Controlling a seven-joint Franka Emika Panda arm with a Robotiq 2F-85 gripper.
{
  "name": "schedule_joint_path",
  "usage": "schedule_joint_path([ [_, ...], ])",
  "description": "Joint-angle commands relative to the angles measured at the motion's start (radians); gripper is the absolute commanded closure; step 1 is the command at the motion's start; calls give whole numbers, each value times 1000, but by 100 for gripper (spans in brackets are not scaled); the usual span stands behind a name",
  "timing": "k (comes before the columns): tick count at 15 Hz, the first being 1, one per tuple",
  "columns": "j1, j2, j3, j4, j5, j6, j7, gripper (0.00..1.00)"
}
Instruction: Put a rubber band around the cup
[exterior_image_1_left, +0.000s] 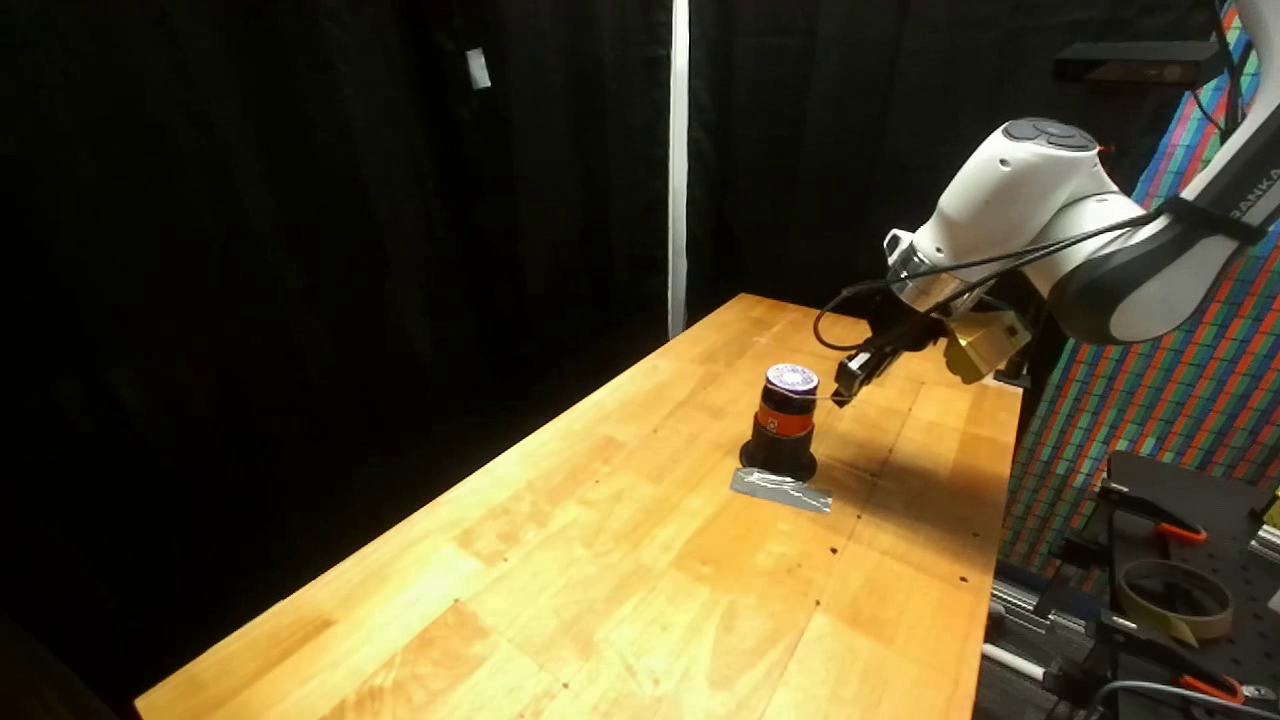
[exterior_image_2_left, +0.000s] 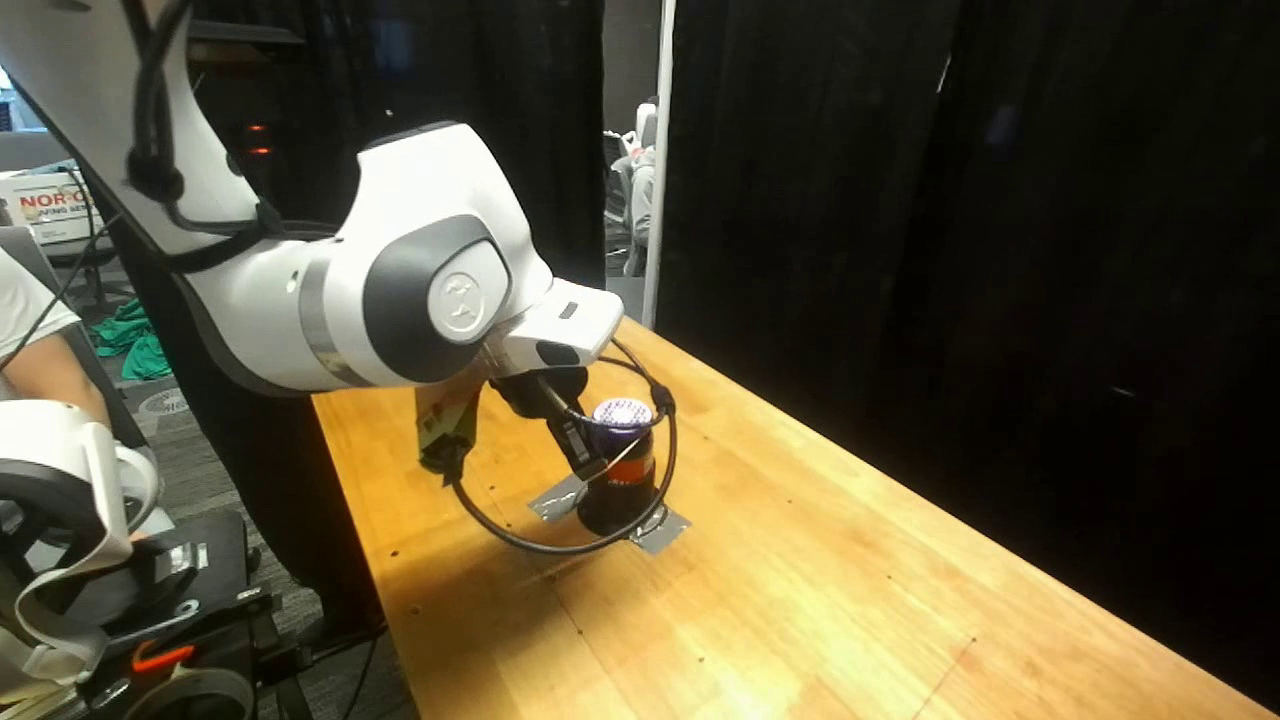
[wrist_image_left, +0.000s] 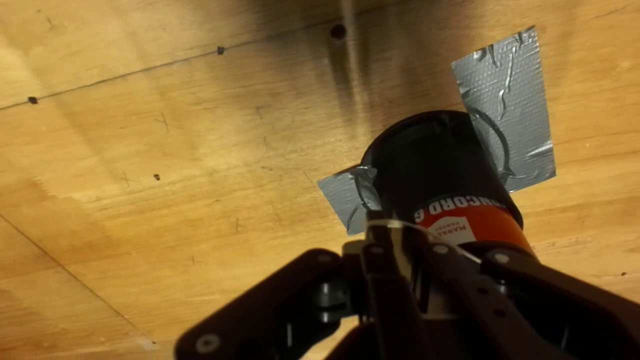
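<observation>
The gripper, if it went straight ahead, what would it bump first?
Probably the cup, low on its dark side; depth is unclear, so the gripper might slip past to the tabletop.

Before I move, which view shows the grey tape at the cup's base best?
The wrist view: there both grey tape pieces show close up, on either side of the cup. In both exterior views the tape looks smaller: two pieces visible in an exterior view, a single piece in an exterior view.
</observation>
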Motion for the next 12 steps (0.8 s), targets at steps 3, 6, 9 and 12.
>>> schedule_joint_path([
  [3,104,-73,-64,-26,-178,-16,192,88],
  [6,134,-83,-81,-16,-291,-23,304,88],
  [9,148,-81,-100,1,-422,-36,431,87],
  [12,154,-76,-108,18,-557,-58,570,86],
])
